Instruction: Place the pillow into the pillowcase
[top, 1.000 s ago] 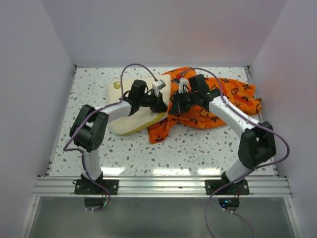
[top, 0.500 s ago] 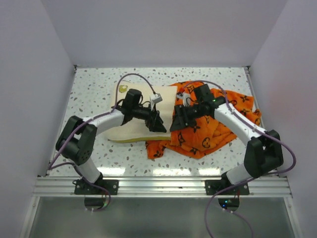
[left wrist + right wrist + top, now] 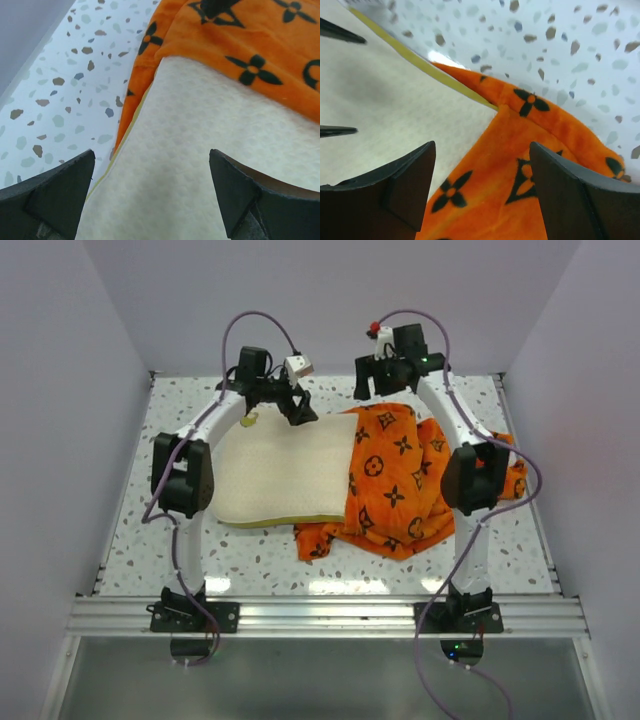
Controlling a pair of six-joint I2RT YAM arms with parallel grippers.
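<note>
The cream-white pillow [image 3: 280, 475] lies flat on the table, its yellow band along the near edge. Its right end sits inside the mouth of the orange monogram pillowcase [image 3: 400, 485], which is rumpled to the right. My left gripper [image 3: 293, 408] hangs open above the pillow's far edge, holding nothing. My right gripper [image 3: 366, 387] is open above the pillowcase's far edge, also holding nothing. The left wrist view shows the pillow [image 3: 200, 170] below the left gripper [image 3: 151, 155], with the pillowcase [image 3: 240, 45] over and under its end. The right gripper [image 3: 482, 147] is over the pillowcase [image 3: 495, 195] beside the pillow [image 3: 385, 100].
The speckled table [image 3: 180, 410] is boxed in by white walls at the left, back and right. An aluminium rail [image 3: 320, 615] with both arm bases runs along the near edge. Purple cables loop above both wrists.
Both grippers have opened and let go of the fabric. Both arms rose and swung away to the far side. The pillowcase now lies spread over the pillow's right end.
</note>
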